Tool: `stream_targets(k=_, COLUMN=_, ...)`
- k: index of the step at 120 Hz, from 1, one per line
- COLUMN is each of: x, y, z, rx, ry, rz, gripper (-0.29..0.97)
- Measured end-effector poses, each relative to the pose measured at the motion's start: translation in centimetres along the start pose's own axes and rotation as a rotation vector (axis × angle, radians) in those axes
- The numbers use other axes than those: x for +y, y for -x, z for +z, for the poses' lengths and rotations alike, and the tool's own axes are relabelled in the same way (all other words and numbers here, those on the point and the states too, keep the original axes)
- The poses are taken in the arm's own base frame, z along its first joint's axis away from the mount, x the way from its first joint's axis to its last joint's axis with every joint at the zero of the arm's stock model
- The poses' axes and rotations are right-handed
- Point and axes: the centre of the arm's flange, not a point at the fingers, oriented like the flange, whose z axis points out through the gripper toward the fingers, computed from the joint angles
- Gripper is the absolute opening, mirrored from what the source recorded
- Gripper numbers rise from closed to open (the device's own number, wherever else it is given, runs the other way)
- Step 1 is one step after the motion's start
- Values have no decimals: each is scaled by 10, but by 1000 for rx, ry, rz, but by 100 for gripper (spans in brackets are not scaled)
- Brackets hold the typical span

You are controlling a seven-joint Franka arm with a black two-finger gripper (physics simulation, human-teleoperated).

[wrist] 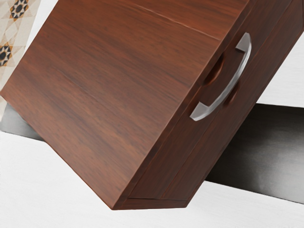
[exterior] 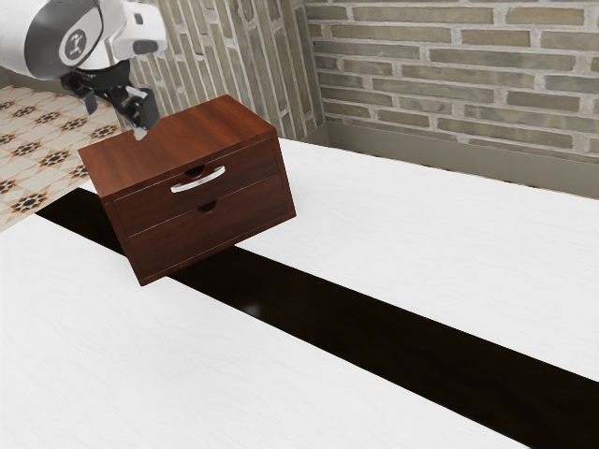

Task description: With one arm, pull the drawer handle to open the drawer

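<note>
The black pincer (exterior: 117, 114) is hanging above the rear top corner of a dark wooden cabinet (exterior: 178, 140), at the exterior view's left, its two fingers standing apart and gripping nothing. It is hovering clear of the wood, so the job looks to be at the approach step, with no contact made on the part that matters. That part, the curved silver drawer handle (exterior: 197, 180), is sitting on the front of the top drawer (exterior: 234, 180), over the far edge of the cabinet top from the pincer and below it, well apart from the fingertips. The wrist view is looking down across the cabinet's top panel, with the handle (wrist: 223, 80) showing beyond the front edge. The top drawer is appearing shut, its face flush with the lower drawer (exterior: 215, 224) beneath. By this reading, the next move is calling for the hand to travel forward over the top, drop in front of the drawer face, straddle the bar with spread fingers, close on it and pull straight outward. The cabinet is resting on a white table (exterior: 421, 243), across a black stripe (exterior: 393, 346).
</note>
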Motion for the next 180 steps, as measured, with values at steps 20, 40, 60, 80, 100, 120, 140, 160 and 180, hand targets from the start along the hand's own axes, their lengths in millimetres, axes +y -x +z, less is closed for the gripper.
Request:
stream_targets(k=20, x=43, y=-26, z=36, rx=-15, ry=10, rz=126, gripper=66)
stream_targets(k=40, x=70, y=-38, z=61, rx=-27, ry=25, rz=209, gripper=66)
stream_targets(k=60, x=94, y=-48, z=93, rx=-27, ry=27, rz=282, gripper=66)
stream_targets(k=80, x=112, y=-52, z=119, rx=-23, ry=31, rz=339, gripper=66)
stream_targets(k=100, x=119, y=-50, z=133, rx=-8, ry=37, rz=374, gripper=66)
stream_targets(k=120, x=118, y=-51, z=137, rx=24, ry=36, rz=399, gripper=66)
stream_targets(k=140, x=110, y=-52, z=143, rx=47, ry=27, rz=409, gripper=66)
stream_targets(k=160, x=105, y=-53, z=147, rx=66, ry=19, rz=418, gripper=66)
stream_targets(k=180, x=107, y=-51, z=158, rx=62, ry=22, rz=433, gripper=66)
